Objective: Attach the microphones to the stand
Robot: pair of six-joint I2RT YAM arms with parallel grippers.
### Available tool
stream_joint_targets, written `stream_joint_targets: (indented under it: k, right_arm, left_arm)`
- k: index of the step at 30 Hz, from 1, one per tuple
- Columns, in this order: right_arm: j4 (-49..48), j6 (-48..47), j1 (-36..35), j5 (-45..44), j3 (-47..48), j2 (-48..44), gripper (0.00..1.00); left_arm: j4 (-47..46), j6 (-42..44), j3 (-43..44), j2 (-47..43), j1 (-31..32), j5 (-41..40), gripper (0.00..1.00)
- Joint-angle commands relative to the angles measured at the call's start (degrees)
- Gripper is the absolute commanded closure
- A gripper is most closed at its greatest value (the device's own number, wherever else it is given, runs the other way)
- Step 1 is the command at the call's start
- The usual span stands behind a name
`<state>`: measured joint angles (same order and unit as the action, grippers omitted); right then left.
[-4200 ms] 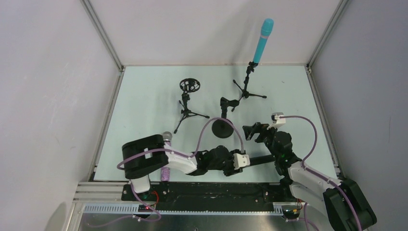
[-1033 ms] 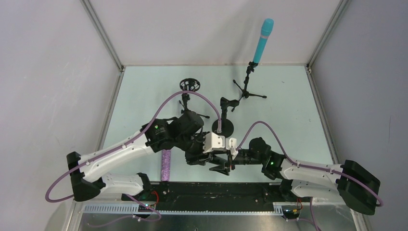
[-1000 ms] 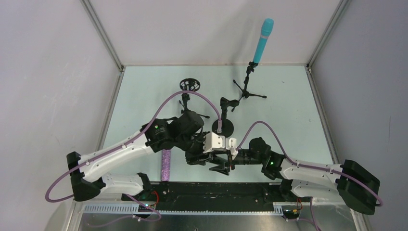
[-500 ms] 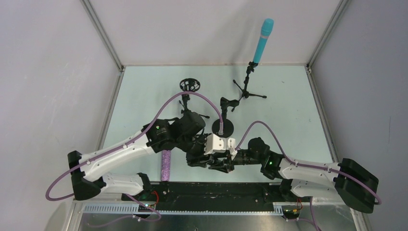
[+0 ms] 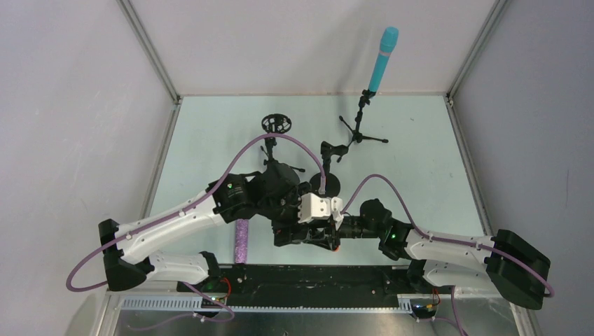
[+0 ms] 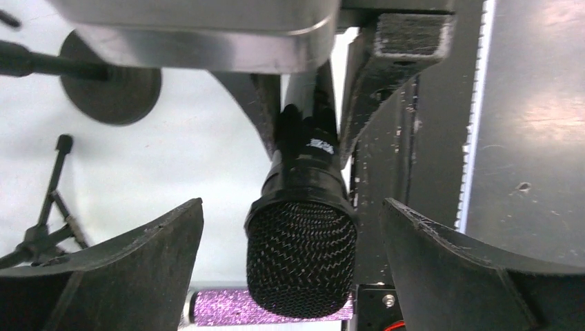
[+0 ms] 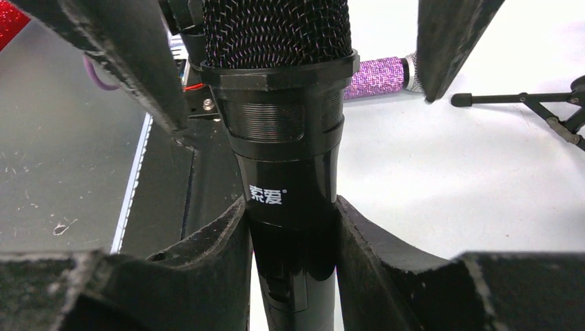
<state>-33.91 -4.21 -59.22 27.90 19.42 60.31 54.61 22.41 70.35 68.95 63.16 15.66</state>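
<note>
One mic matters here: the black microphone [image 7: 290,138] hangs in the air just on the near side of the round-base stand [image 5: 328,183]. The right gripper [image 7: 293,238] is clamped on its barrel, so that arm owns it. The left gripper [image 6: 296,255] gapes wide either side of the mesh head, touching nothing. The long axis runs gripper to gripper, head pointing into the left one, so I reckon it needs swinging toward that stand.

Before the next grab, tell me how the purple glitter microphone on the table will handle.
The purple glitter microphone lies flat, a rigid-looking round cylinder, so a sideways nudge would probably roll it. Its glittery surface looks textured, so likely not slippery.
</note>
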Motion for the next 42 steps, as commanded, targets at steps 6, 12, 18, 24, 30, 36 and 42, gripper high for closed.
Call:
stream_joint_targets:
  k: [6, 12, 18, 24, 30, 36, 42]
  right_arm:
    - [-0.7, 1.41, 0.5, -6.62, 2.82, -0.43, 1.0]
    - [0.31, 3.18, 1.59, -11.81, 2.8, -1.0, 1.0]
    - [2.01, 4.6, 3.18, -15.33, 2.68, -2.91, 1.0]
    - [1.3, 7.14, 5.37, -17.43, 0.96, -5.75, 1.0]
    - [-4.62, 11.08, 9.64, -17.8, -4.66, -11.69, 1.0]
    - [-10.31, 15.74, 14.83, -18.37, -9.88, -17.28, 1.0]
    - [-12.63, 19.52, 20.29, -15.1, -12.37, -19.39, 1.0]
  left_arm:
    - [-1.85, 1.27, 2.29, -3.05, 0.49, -19.31, 0.0]
    - [-4.05, -0.33, 2.05, -5.72, 0.49, -31.54, 0.0]
    - [-5.74, -2.96, 0.49, -8.03, 0.57, -48.54, 0.0]
    - [-8.52, -7.3, -4.44, -8.62, 0.37, -63.57, 0.0]
    - [-13.08, -15.4, -7.96, -8.81, -3.79, -58.81, 0.0]
    - [-25.6, -21.66, -14.99, -11.35, -7.94, -46.2, 0.0]
    - [-40.86, -26.34, -23.3, -13.91, -13.2, -31.48, 0.0]
